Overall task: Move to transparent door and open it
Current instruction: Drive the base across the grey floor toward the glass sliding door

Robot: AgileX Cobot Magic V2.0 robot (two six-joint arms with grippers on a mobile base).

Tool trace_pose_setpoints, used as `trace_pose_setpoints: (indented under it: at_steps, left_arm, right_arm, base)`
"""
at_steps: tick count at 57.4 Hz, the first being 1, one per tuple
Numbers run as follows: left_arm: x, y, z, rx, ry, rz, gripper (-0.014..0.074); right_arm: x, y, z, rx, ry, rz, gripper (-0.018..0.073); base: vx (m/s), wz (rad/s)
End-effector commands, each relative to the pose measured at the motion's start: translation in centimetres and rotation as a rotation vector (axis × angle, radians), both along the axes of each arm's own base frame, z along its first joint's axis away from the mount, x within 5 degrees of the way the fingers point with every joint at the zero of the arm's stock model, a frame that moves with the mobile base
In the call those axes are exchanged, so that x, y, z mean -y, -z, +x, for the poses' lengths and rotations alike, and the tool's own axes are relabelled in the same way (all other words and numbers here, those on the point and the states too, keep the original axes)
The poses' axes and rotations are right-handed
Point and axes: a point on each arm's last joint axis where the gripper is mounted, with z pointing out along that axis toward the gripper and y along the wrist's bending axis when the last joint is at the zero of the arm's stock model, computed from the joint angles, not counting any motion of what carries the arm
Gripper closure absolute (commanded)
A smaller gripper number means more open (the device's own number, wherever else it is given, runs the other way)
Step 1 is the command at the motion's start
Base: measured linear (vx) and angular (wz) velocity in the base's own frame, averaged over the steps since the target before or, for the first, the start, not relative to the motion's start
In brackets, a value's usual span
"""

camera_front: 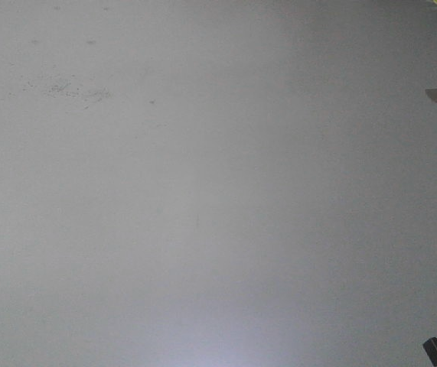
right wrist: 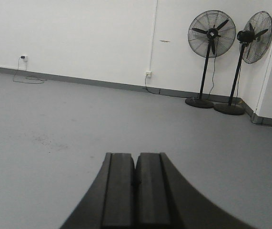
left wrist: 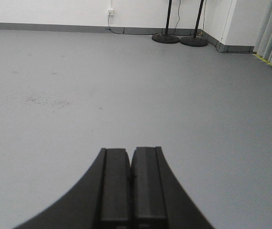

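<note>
2 pedestal fans (right wrist: 212, 34) in the right wrist view; 2 round black bases (left wrist: 166, 38) in the left wrist view; 2 wall sockets (right wrist: 148, 74) on the white wall (right wrist: 78, 38); 2 small grey rectangles (camera_front: 435, 95) on the floor (camera_front: 218, 229); 1 scuffed patch (camera_front: 69, 90) of floor; 2 grippers, the left gripper (left wrist: 131, 151) and the right gripper (right wrist: 136, 155), each with 2 fingers (left wrist: 115, 181) pressed together.

Floor (camera_front: 203, 199) matte grey, with a faint dark speckled patch (camera_front: 73, 90). Walls (right wrist: 78, 33) white, skirting (right wrist: 102, 84) grey. Left gripper (left wrist: 130, 153), right gripper (right wrist: 136, 158) and pedestal fans (right wrist: 212, 34) black.
</note>
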Motion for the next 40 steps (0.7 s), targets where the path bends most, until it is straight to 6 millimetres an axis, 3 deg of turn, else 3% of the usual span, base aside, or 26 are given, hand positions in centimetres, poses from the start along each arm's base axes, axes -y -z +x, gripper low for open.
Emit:
trace_pose_setpoints:
  at_steps: [1,40]
  left_arm:
    - [0.03,0.22,0.13,0.065,0.001,-0.018,0.0596]
    - [0.03,0.22,0.13,0.065,0.001,-0.018,0.0596]
  right_arm:
    - [0.09,-0.41,-0.08,0.086,0.009,0.013,0.0557]
    - [0.09,-0.41,-0.08,0.086,0.009,0.013,0.0557]
  base:
    - [0.0,0.0]
    - [0.02,0.07]
